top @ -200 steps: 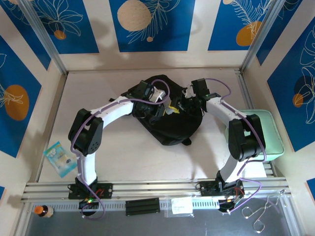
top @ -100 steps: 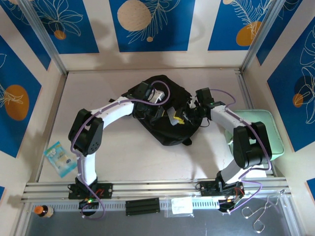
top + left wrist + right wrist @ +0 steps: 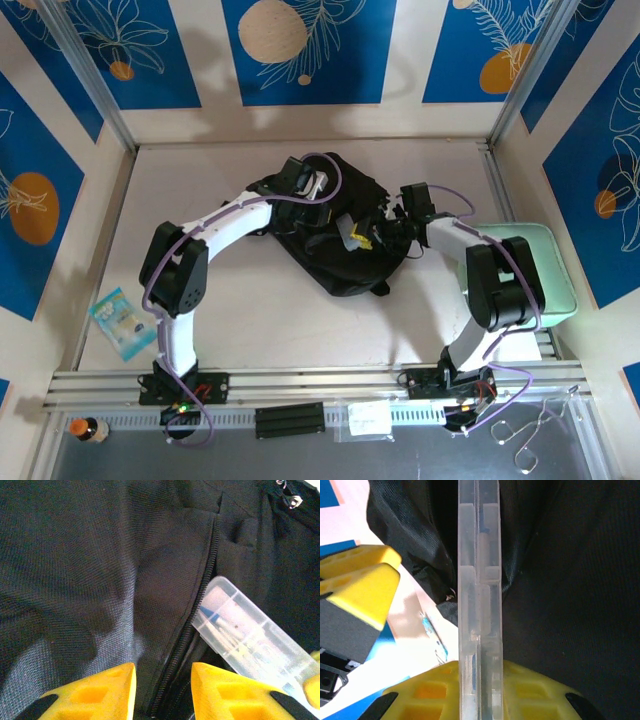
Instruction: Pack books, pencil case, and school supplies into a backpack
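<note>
At the open zip (image 3: 189, 630) of the soft black fabric backpack (image 3: 345, 265), the right jaws clenched the narrow end of a clear plastic pencil case (image 3: 479, 580), likely stiff, light and slippery, while the left jaws stood parted, empty.

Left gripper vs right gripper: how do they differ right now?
Left gripper has its jaws apart with nothing between them; right gripper is clamped on the clear case. Left gripper hovers over backpack fabric beside the zip; right gripper holds the case end at the zip opening. Shared: yellow fingers, both at the backpack.
</note>
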`<move>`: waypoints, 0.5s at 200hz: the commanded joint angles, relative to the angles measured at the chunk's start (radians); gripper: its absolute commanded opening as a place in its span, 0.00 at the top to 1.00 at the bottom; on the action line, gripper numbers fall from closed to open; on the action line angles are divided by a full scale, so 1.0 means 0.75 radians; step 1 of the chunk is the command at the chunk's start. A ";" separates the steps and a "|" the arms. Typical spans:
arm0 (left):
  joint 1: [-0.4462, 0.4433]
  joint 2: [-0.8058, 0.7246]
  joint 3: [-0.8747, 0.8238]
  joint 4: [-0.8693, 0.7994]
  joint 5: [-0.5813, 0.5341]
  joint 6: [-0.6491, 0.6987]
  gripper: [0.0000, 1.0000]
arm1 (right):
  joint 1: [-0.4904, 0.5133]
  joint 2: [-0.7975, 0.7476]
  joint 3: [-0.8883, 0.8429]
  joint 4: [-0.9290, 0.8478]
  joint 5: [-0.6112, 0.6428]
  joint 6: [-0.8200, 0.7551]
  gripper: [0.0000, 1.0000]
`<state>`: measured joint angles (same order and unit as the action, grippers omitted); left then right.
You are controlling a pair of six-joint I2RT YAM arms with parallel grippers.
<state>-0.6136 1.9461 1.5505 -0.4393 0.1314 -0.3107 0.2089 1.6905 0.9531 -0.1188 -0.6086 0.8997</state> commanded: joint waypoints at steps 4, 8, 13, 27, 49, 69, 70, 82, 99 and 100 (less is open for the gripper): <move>-0.014 0.009 0.023 -0.048 -0.058 -0.030 0.66 | -0.015 0.112 0.069 0.071 -0.069 0.061 0.91; -0.013 0.004 0.020 -0.050 -0.061 -0.031 0.66 | -0.015 0.133 0.086 0.071 -0.076 0.064 0.91; -0.014 0.000 0.017 -0.050 -0.066 -0.032 0.66 | -0.014 0.158 0.108 0.074 -0.085 0.069 0.91; -0.011 -0.015 0.004 -0.048 -0.078 -0.036 0.65 | -0.010 0.221 0.150 0.124 -0.108 0.091 0.91; -0.009 -0.045 -0.019 -0.045 -0.103 -0.050 0.63 | 0.000 0.305 0.220 0.179 -0.107 0.108 0.91; -0.001 -0.071 -0.049 -0.030 -0.121 -0.079 0.59 | 0.009 0.374 0.291 0.190 -0.085 0.093 0.88; 0.000 -0.074 -0.050 -0.029 -0.122 -0.081 0.59 | 0.009 0.376 0.292 0.187 -0.082 0.092 0.87; 0.010 -0.089 -0.068 -0.016 -0.118 -0.101 0.57 | 0.008 0.376 0.305 0.158 -0.058 0.086 0.77; 0.026 -0.115 -0.096 -0.007 -0.115 -0.129 0.54 | 0.006 0.287 0.242 0.152 0.004 0.063 0.59; 0.028 -0.117 -0.098 -0.006 -0.114 -0.130 0.53 | 0.007 0.281 0.238 0.151 0.008 0.062 0.57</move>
<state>-0.6086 1.9213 1.5040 -0.4526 0.0650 -0.3679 0.2115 1.9476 1.1648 0.0341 -0.6823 0.9508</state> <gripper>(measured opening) 0.448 0.344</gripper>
